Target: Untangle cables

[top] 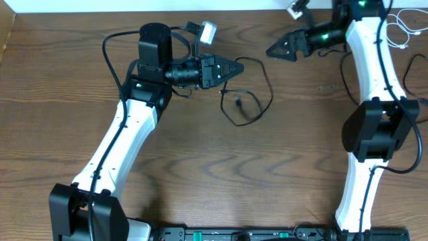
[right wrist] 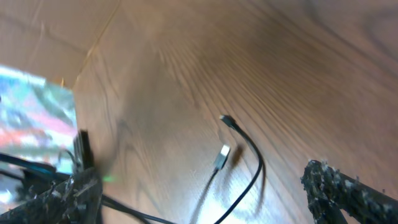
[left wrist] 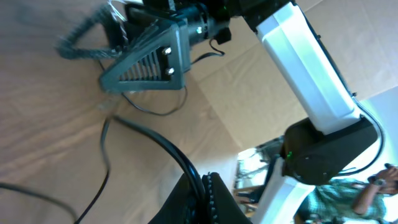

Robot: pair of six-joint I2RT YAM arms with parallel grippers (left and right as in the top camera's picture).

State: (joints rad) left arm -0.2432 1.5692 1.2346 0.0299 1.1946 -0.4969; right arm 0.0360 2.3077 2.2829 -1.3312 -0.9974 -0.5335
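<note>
The black cable (top: 262, 80) hangs in a loose loop above the wooden table right of centre, with one small plug (top: 239, 102) inside the loop. My left gripper (top: 232, 69) points right and is shut on the black cable (left wrist: 155, 140), which runs into its jaws (left wrist: 204, 190). My right gripper (top: 273, 50) is open and empty, pointing left just beyond the loop's far side. In the right wrist view its fingers (right wrist: 205, 199) straddle the cable's plug ends (right wrist: 221, 155). The white cable (top: 403, 30) lies coiled at the far right back corner.
The right gripper (left wrist: 146, 59) faces the left one at close range. Thick black arm wires (top: 114, 50) loop behind the left arm. The table's back edge (top: 100, 12) meets a white wall. Arm bases stand at the front edge.
</note>
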